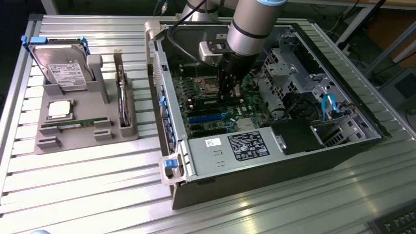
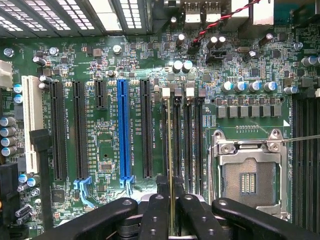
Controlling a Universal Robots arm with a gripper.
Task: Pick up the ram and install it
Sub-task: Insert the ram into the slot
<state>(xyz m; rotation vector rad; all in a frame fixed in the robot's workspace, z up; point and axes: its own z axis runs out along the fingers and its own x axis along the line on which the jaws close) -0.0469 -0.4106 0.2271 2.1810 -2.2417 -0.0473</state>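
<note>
Wrist view: fingers (image 2: 156, 217) pinch the ram (image 2: 171, 150) edge-on, apparently parallel to memory slots (image 2: 187, 135).

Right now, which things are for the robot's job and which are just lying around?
For the job: the ram, gripped edge-on by the gripper; the memory slots under it.
Lying about: the spare ram stick, the processor chip and the hard drive, all on the gray tray.

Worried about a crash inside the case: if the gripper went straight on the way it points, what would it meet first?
The gripper points down at the motherboard. The ram in its jaws would likely land first, on the memory slots beside the processor socket; which slot is unclear.
</note>
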